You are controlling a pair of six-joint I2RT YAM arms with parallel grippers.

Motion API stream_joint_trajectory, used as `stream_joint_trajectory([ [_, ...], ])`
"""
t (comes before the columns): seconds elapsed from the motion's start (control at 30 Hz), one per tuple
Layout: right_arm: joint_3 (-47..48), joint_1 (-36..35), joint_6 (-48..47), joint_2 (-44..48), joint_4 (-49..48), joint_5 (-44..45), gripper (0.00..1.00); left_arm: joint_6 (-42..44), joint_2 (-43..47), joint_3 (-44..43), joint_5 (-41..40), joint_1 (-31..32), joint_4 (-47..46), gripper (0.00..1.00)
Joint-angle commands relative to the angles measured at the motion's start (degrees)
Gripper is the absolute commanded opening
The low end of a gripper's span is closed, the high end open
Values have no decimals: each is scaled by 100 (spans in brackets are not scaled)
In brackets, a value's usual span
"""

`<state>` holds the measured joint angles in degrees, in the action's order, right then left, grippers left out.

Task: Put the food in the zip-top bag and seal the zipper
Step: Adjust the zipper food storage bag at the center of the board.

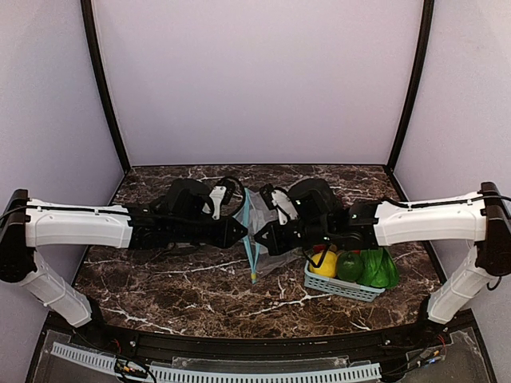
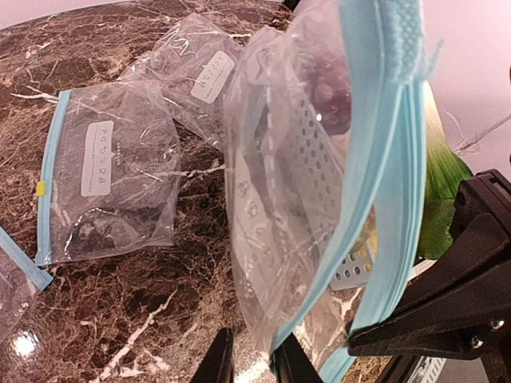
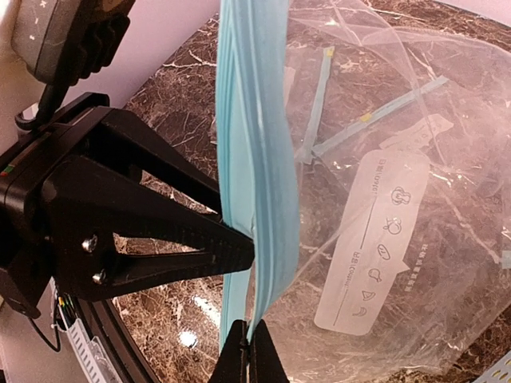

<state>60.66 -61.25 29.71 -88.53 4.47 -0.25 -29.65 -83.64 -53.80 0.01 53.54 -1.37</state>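
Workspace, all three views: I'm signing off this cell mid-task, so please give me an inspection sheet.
Surface: dark marbled table, no spill seen.
Job's things: zip-top bag held up between the arms, zipper strips look parted, no food seen inside; leafy vegetable in the basket.
Clutter: lemon and lime in the basket; three other bags flat on the table.
Grippers: right gripper shut on the zipper; left gripper at the bag's top edge, fingers slightly apart.
Cables: black loops at the wrists; loose wires by the front rail.
Surroundings: plain walls, black frame posts.
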Motion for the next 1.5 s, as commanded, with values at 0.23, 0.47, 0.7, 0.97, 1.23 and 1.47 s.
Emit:
stream_joint_trajectory([
  [0.23,217,-70,72,-197,69,199,0,-211,-118,3,312,32,-431,22],
  [0.47,231,-79,84,-234,128,303,0,-179,-303,-211,78,29,-166,26],
  [0.7,290,-111,133,-311,312,588,0,-145,-365,-263,-173,53,-23,12],
  [0.97,391,-121,287,-231,757,1191,0,-23,78,-126,-977,61,416,1],
  [1.23,430,-119,273,29,897,1412,0,122,595,-41,-1808,64,1048,1],
  [1.47,436,-121,488,36,1032,1843,0,273,762,29,-1778,65,1071,1],
])
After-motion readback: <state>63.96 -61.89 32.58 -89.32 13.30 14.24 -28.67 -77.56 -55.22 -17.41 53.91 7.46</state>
